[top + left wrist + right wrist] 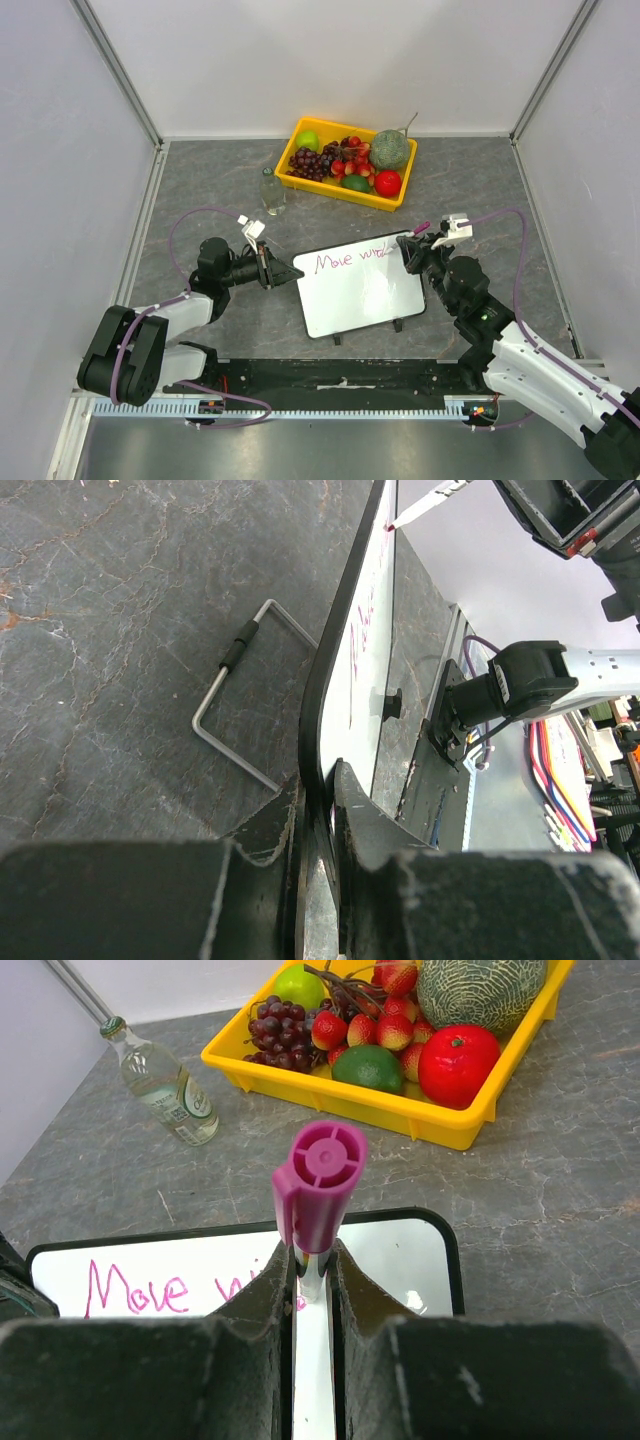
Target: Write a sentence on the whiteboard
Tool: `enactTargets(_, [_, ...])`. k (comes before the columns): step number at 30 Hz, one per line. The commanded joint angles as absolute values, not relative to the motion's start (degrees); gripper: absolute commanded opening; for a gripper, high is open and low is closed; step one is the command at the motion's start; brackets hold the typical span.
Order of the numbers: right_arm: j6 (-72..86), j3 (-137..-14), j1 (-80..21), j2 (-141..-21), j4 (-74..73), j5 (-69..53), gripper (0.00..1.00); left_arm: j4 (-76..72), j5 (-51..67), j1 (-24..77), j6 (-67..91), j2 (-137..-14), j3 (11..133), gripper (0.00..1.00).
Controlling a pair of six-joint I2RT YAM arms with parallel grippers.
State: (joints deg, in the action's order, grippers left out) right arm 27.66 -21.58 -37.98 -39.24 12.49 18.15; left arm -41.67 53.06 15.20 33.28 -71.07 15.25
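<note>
Whiteboard one; marker one; sentence two words.

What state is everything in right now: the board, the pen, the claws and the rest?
whiteboard: clamped at its left edge, partly written on.
sentence: unfinished, reads "Move w...".
marker: gripped, tip on the whiteboard.
left gripper: shut on the whiteboard.
right gripper: shut on the marker.
bottle: upright, capped.
tray: full of fruit.

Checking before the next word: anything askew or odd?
Only the whiteboard: it sits skewed to the table edge, left claw shut on its left edge. Nothing looks spilled or damaged.
</note>
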Motion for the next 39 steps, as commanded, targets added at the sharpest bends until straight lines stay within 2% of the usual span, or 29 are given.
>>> enactTargets(1, [26.98, -23.99, -37.62, -39.46, 14.33, 21.27, 0.00, -41.13, 52.91, 15.29, 28.65, -70.40, 14.41, 0.02])
enactTargets(39, [28.04, -22.23, -37.09, -32.18, 7.91, 17.23, 0.00, -41.13, 52.91, 15.29, 28.74, -70.14, 14.41, 0.02])
